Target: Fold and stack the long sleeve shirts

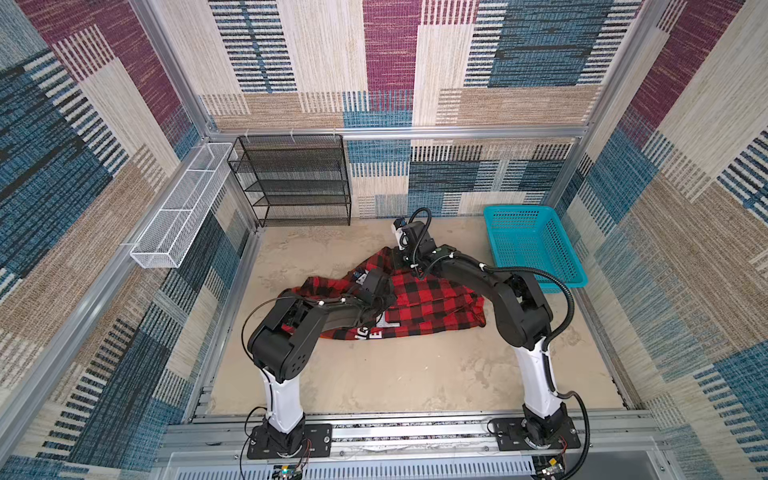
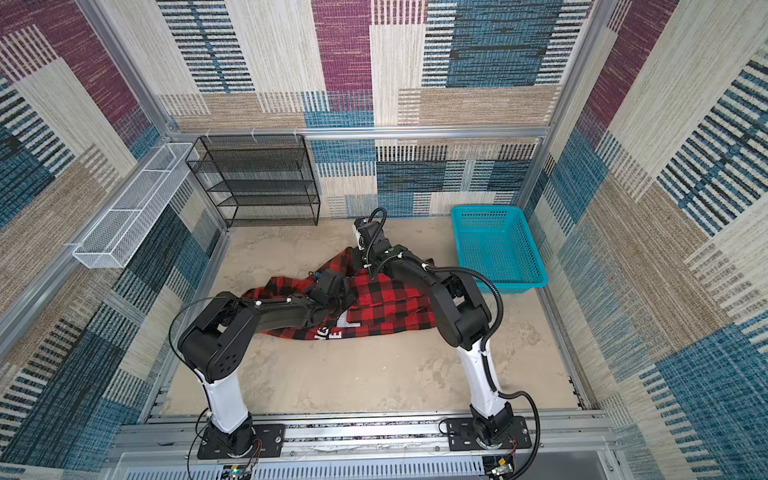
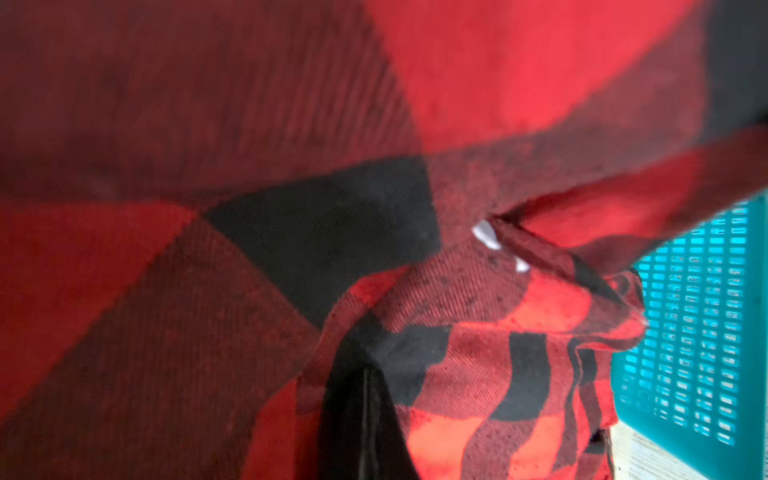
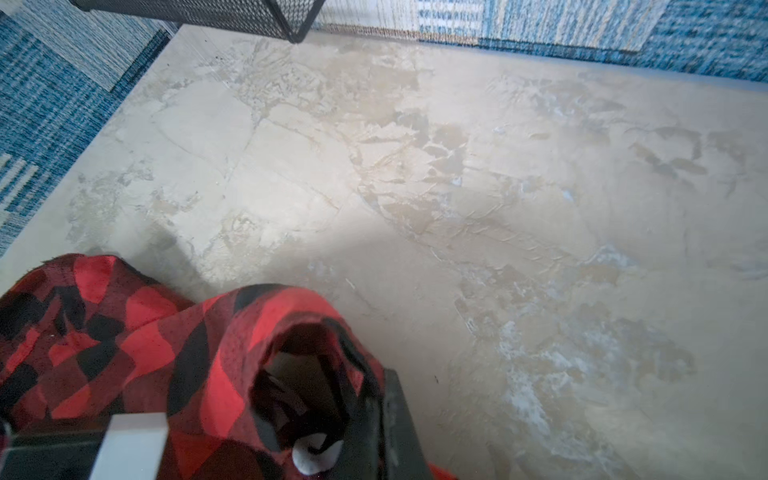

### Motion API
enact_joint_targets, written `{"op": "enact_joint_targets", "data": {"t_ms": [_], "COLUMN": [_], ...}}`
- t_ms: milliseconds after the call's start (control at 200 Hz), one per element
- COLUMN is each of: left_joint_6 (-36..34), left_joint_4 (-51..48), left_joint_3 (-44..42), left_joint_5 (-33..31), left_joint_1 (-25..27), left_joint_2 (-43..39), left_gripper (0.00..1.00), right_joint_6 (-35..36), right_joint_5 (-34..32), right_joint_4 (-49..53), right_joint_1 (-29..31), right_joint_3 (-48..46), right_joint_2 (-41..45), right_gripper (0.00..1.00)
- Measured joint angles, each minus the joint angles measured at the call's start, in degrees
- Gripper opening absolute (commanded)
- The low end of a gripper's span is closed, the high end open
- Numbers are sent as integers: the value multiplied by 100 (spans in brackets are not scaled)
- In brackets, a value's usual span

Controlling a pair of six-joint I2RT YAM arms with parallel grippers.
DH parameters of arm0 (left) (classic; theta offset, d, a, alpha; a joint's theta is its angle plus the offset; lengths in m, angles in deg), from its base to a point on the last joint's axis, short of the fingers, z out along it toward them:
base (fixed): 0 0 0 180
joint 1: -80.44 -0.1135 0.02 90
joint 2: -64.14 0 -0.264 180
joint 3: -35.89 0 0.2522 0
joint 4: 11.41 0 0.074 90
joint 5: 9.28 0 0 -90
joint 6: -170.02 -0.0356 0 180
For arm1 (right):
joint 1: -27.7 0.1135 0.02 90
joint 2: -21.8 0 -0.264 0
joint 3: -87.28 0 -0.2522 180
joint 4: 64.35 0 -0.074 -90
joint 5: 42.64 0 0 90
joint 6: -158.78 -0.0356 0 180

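Working outward from the near rail, meets bare table (image 1: 374, 374) first, then the shirt (image 1: 432, 303) heaped mid-table, white lettering (image 1: 384, 328) at its near edge, long axis running side to side. Has the left gripper (image 1: 380, 297) closed over the shirt's middle, probably pinching cloth, though draped plaid smothers that wrist view and leaves the jaws showing only at the bottom. Has the right gripper (image 1: 400, 251) farther back at the shirt's far edge, jaws closed on a bunched fold of plaid. Puts most of the shirt robot-ward of the right jaws, which suggests drawing that edge away to spread it. Ends with teal basket (image 1: 536, 245) and black rack (image 1: 291, 183) beyond.
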Motion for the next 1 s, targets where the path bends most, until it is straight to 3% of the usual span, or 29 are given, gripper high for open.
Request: {"op": "enact_joint_targets", "data": {"t_ms": [676, 1001], "left_joint_6": [-4, 0], "left_joint_4": [98, -2], "left_joint_3": [-59, -133], "left_joint_5": [-63, 28], "left_joint_1": [201, 203], "left_joint_2": [46, -111], "left_gripper": [0, 0], "right_joint_6": [262, 560], "right_joint_5": [-505, -466], "right_joint_4": [76, -297], "right_joint_1": [4, 4], "right_joint_3": [380, -79], "right_joint_2": [341, 608], "right_gripper": [3, 5]}}
